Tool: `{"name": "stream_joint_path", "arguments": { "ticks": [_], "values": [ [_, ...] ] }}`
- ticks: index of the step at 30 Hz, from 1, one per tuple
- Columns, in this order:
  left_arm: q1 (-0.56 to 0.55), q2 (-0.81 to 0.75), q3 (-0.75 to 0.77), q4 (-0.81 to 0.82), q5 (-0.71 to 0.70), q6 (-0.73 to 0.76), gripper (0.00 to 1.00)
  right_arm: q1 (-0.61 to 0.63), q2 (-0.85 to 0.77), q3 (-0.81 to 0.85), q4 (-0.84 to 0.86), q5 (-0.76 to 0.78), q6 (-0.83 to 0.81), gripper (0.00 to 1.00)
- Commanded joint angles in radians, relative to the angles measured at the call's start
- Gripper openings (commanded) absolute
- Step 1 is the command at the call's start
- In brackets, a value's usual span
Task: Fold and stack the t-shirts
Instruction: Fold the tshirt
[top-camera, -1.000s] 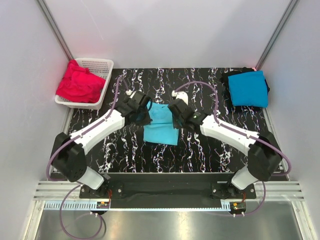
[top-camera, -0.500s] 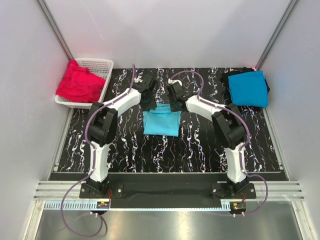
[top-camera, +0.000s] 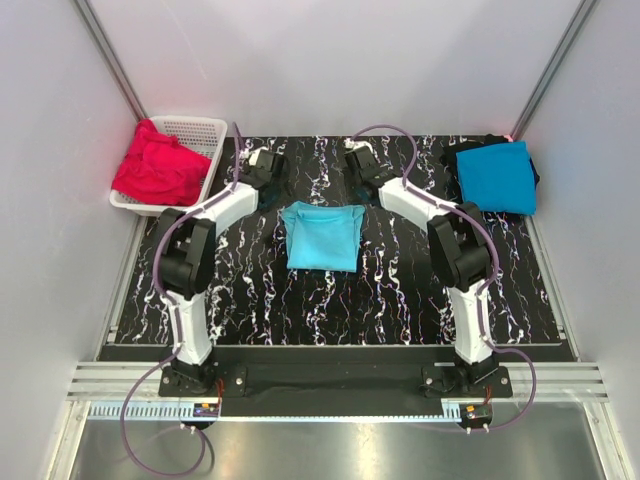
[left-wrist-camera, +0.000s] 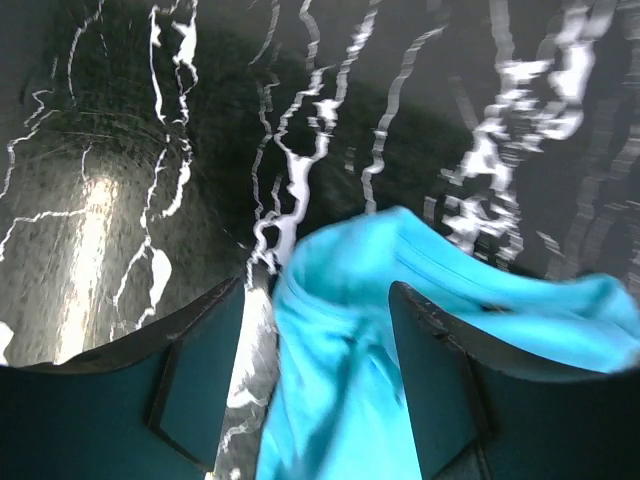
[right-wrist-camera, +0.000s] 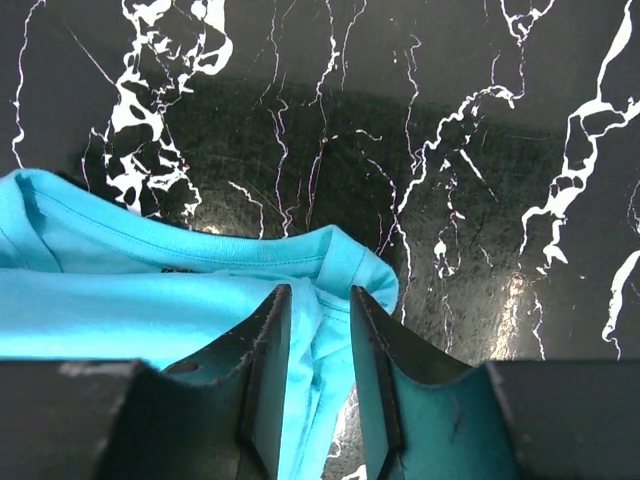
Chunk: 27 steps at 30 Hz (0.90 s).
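The left gripper (left-wrist-camera: 318, 290) was seen with its two fingers spread wide apart and nothing pinched between them. Through the gap, a rumpled corner of the light turquoise t-shirt (top-camera: 320, 238) was seen lying on the black, white-veined desk (top-camera: 400, 290). The right gripper (right-wrist-camera: 318, 292) was seen with its fingers parted by a narrower gap. The shirt's collar edge was framed just past the tips, and no grip on the cloth could be made out.

From above, both grippers were placed toward the far edge of the desk, one at either side of the turquoise shirt's far edge and just clear of its far corners. The shirt itself was laid folded into a rough rectangle at the middle of the desk, with nothing resting on it and nothing between it and either gripper.

At the far right corner, a folded deeper blue t-shirt (top-camera: 495, 177) was stacked on a black t-shirt (top-camera: 452, 160), only the dark edges of which were shown. At the far left corner, a white lattice basket (top-camera: 205, 128) was set, partly over the desk's left edge, with red t-shirts (top-camera: 158, 168) heaped in it and spilling over its left rim. Both piles were kept well apart from the grippers.

The left arm (top-camera: 190, 250) was raised from its base at the near edge, bent at the elbow, and reached far and inward. The right arm (top-camera: 460, 250) was mirrored on the other side. Purple cables (top-camera: 385, 130) were looped above the wrists.
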Motion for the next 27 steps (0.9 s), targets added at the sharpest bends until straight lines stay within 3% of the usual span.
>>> {"name": "stream_joint_path", "arguments": {
  "ticks": [1, 4, 12, 13, 14, 16, 17, 18, 19, 27],
  "values": [
    [-0.006, -0.135, -0.056, 0.159, 0.007, 0.017, 0.65, 0.003, -0.091, -0.016, 0.011, -0.021, -0.001, 0.34],
    [-0.009, -0.189, -0.102, 0.196, 0.094, 0.026, 0.65, 0.003, -0.137, -0.073, 0.011, -0.058, 0.026, 0.32],
    [-0.068, -0.237, -0.082, 0.031, 0.143, 0.066, 0.6, 0.018, -0.23, -0.205, 0.04, -0.096, 0.058, 0.29],
    [-0.07, -0.226, -0.07, 0.009, 0.172, 0.06, 0.56, 0.017, -0.225, -0.204, 0.041, -0.107, 0.062, 0.27],
    [-0.07, -0.202, -0.05, -0.038, 0.185, 0.054, 0.44, 0.017, -0.222, -0.201, 0.041, -0.111, 0.066, 0.22],
    [-0.073, -0.182, -0.03, -0.061, 0.214, 0.04, 0.29, 0.018, -0.21, -0.193, 0.04, -0.127, 0.072, 0.14],
    [-0.073, -0.162, -0.027, -0.063, 0.217, 0.037, 0.23, 0.018, -0.207, -0.181, 0.04, -0.131, 0.075, 0.05],
    [-0.073, -0.15, -0.021, -0.066, 0.219, 0.031, 0.08, 0.018, -0.201, -0.172, 0.038, -0.136, 0.077, 0.0],
    [-0.073, -0.136, 0.002, -0.089, 0.219, 0.026, 0.03, 0.02, -0.187, -0.162, 0.037, -0.142, 0.081, 0.0],
    [-0.076, 0.007, 0.119, -0.123, 0.252, 0.02, 0.0, 0.02, -0.119, -0.098, 0.026, -0.158, 0.088, 0.0]
  ]
}}
